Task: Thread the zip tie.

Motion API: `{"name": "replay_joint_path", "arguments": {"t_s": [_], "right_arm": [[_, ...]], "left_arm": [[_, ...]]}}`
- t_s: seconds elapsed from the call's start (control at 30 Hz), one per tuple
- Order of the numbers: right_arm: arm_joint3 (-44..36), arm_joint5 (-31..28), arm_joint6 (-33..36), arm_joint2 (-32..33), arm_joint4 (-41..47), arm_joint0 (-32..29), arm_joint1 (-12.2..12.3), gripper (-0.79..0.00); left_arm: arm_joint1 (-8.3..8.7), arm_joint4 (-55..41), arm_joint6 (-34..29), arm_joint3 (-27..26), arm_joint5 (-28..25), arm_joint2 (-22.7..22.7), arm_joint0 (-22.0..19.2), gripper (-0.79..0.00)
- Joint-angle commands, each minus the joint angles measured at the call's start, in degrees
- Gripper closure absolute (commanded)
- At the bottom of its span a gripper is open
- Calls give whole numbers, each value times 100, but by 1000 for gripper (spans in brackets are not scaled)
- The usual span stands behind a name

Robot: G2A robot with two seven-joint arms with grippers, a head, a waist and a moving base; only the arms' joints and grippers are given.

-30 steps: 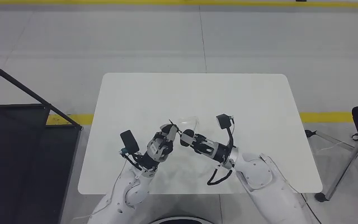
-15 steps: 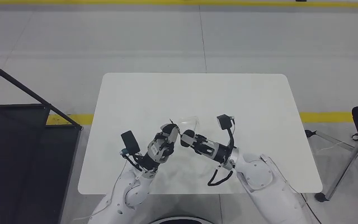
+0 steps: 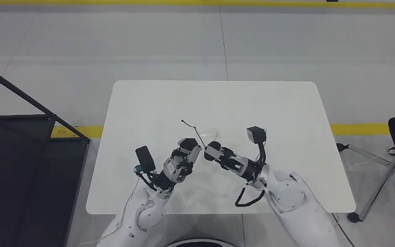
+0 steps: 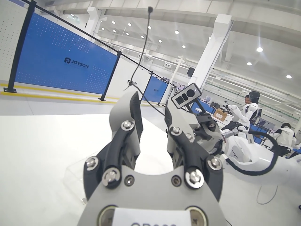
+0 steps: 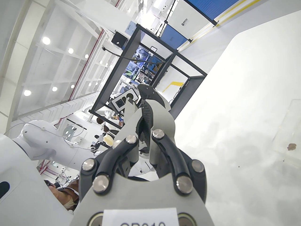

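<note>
A thin black zip tie [image 3: 191,129] stands up from between the two grippers, its free end pointing toward the far left. In the left wrist view the zip tie [image 4: 145,48] rises with its small head on top and bends at a kink low down. My right gripper [image 3: 209,149] is shut on the strap's lower end. In its own view the right gripper [image 5: 140,95] has its pads pressed together, and the zip tie [image 5: 112,53] curves away beyond them. My left gripper [image 3: 195,147] is open just left of it. The strap crosses past the parted tips of the left gripper [image 4: 150,102] without touching them.
A small clear plastic piece [image 3: 212,132] lies on the white table [image 3: 278,111] just beyond the grippers; in the right wrist view the clear piece [image 5: 288,128] is off to one side. A black barrier frame stands off the table's left.
My left gripper has let go of the zip tie and opened. The right gripper drew back slightly to the right, and more of the strap now sticks out toward the far left.
</note>
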Motion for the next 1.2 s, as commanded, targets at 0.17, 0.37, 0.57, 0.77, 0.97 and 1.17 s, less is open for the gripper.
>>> {"name": "replay_joint_path", "arguments": {"t_s": [0.17, 0.37, 0.57, 0.77, 0.97, 1.17], "right_arm": [[76, -26, 457, 61, 624, 68, 23, 0], [251, -11, 1597, 104, 1492, 252, 80, 0], [481, 163, 2957, 213, 2568, 461, 154, 0], [810, 633, 4147, 262, 3382, 743, 203, 0], [810, 633, 4147, 262, 3382, 743, 203, 0], [754, 701, 4007, 225, 3322, 718, 197, 0]], "left_arm": [[37, -80, 90, -31, -288, -147, 137, -296], [97, -1322, -522, 67, -975, -427, 156, -385], [246, -3231, -2410, 55, -1422, -726, 93, -785], [358, -4236, -3631, -62, -1441, -838, 112, -785], [358, -4236, -3631, -62, -1441, -838, 112, -785], [357, -4621, -3871, -146, -1405, -677, 139, -785]]}}
